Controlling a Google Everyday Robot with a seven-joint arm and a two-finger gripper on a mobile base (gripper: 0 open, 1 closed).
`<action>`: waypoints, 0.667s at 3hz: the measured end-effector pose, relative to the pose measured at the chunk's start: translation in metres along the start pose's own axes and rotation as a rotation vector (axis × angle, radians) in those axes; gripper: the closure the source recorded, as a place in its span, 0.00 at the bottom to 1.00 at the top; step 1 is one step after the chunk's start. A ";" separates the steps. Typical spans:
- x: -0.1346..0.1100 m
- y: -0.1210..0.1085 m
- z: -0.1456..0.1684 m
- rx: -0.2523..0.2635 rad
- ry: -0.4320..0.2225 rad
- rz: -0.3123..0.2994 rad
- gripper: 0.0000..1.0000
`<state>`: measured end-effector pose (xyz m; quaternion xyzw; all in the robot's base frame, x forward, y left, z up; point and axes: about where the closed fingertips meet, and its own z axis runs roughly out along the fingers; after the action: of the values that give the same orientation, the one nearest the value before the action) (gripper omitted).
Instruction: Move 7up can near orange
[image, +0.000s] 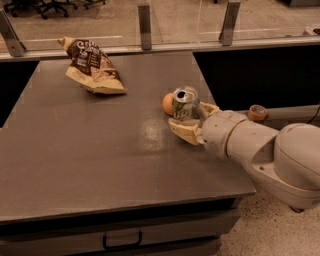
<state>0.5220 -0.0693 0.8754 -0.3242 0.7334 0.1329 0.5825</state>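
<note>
A dark grey table (100, 165) fills the view, with a handled drawer (122, 243) below its front edge. Metal posts (145, 20) holding glass panels (185, 17) line its far edge, and office chairs (47, 6) stand beyond. Speckled floor (270, 237) shows past the front right corner. The gripper (188, 116) is near the right edge.

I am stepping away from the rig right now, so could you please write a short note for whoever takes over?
Pincer: reaches in from the right of the view and is opening around the 7up can, one finger on each side.
Things: the can is upright, right beside the orange, near the right edge of the table. I cannot tell whether they touch.
Done: the can is next to the orange.
Left: check that the can rests on the table, finish opening the pincer, and back the arm out without knocking either one.
</note>
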 end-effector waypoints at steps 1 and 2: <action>0.014 -0.011 0.018 0.018 -0.006 0.048 0.35; 0.023 -0.017 0.029 0.031 -0.001 0.072 0.12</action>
<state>0.5525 -0.0733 0.8484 -0.2885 0.7462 0.1428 0.5827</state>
